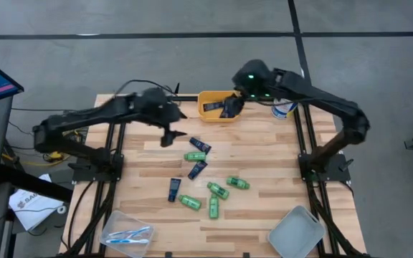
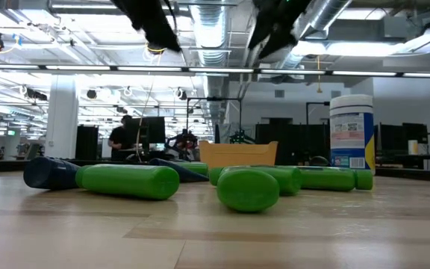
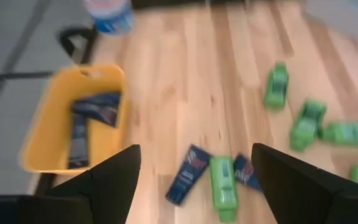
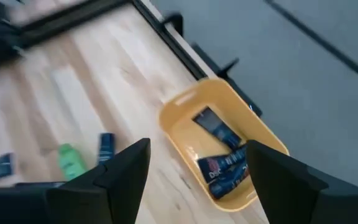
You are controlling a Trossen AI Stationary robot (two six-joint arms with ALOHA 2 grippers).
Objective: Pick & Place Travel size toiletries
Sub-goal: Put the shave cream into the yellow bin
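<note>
Several green bottles (image 1: 218, 190) and three navy tubes (image 1: 197, 170) lie flat on the wooden table's middle. More navy tubes (image 4: 219, 165) lie inside the yellow bin (image 1: 208, 115) at the far edge. Toothbrushes (image 1: 130, 234) lie in a clear tray at the near left corner. My left gripper (image 1: 171, 136) hangs open above the table, just left of the farthest tube (image 1: 200, 146); its wrist view (image 3: 194, 152) looks down on a tube and a green bottle (image 3: 222, 185). My right gripper (image 1: 231, 107) hangs open over the bin, empty in its wrist view (image 4: 199, 144).
A white canister with a blue label (image 1: 284, 109) stands right of the bin at the far edge. An empty clear tray (image 1: 296, 231) sits at the near right corner. Bare wood lies along the table's left side. A person stands far back in the room (image 2: 119, 136).
</note>
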